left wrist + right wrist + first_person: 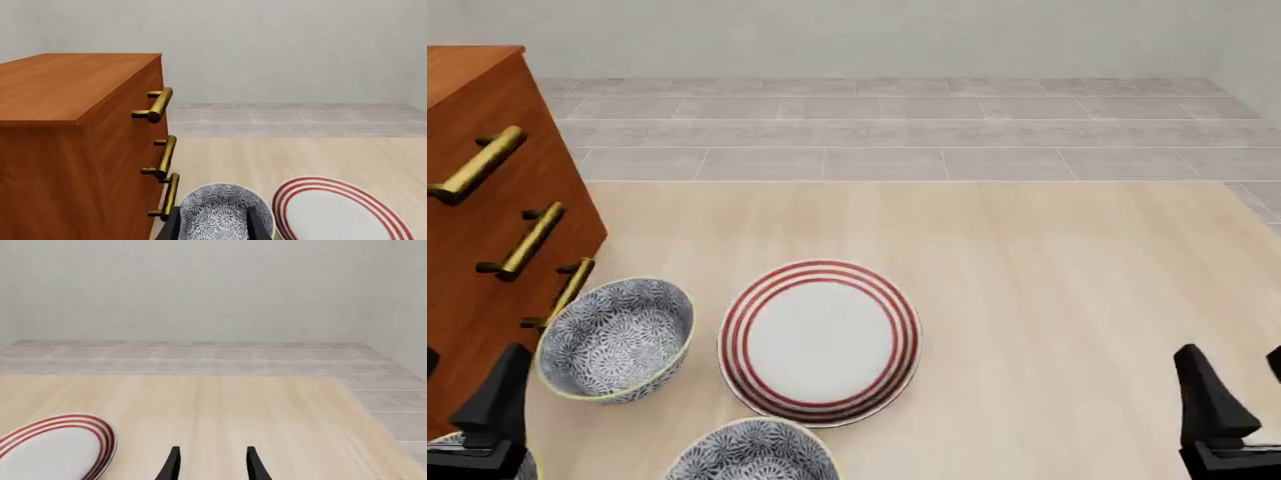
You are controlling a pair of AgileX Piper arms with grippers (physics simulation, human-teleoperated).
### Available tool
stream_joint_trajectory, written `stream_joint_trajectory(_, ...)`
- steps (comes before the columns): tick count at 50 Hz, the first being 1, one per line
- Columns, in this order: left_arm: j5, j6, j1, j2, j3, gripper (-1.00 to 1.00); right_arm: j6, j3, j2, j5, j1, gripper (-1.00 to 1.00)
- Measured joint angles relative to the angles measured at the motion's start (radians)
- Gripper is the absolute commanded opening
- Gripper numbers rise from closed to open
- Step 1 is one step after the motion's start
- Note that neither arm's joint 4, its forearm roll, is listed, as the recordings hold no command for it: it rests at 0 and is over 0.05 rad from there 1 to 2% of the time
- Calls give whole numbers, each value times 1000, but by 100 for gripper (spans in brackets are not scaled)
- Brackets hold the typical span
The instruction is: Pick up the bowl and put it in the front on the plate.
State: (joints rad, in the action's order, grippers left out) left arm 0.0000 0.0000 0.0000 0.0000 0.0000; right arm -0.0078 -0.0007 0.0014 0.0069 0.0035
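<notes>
Three alike grey-and-white floral bowls show in the front view. One bowl [614, 338] [223, 207] stands beside the dresser, left of the plate. Another bowl [754, 455] sits at the near edge just in front of the plate, cut off by the frame. A third bowl [443, 447] peeks out at the near left corner under my left gripper. The white plate [821, 340] [340, 212] [50, 450] with red rings lies flat in the middle. My left gripper [461, 385] [213, 227] is open and empty, short of the bowl by the dresser. Far right, my right gripper [1241, 385] [210, 465] is open and empty.
A wooden dresser [481, 180] [73, 150] with three brass handles [527, 240] stands at the left, close to the nearest bowl. Pale wooden tabletop [1068, 290] stretches right of the plate. Grey tiled floor [894, 130] and a wall lie beyond the far edge.
</notes>
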Motion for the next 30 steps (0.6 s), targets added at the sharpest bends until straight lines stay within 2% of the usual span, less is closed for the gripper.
stream_joint_trajectory(9, 0, 0, 0, 0, 0, 100, -8, -1, 53, -44, -1, 100)
stream_joint_trajectory(21, 0, 0, 0, 0, 0, 100, -19, -81, 313, -189, 42, 100)
stream_joint_trajectory(30, 0, 0, 0, 0, 0, 100, -8, -184, 509, -249, 102, 100)
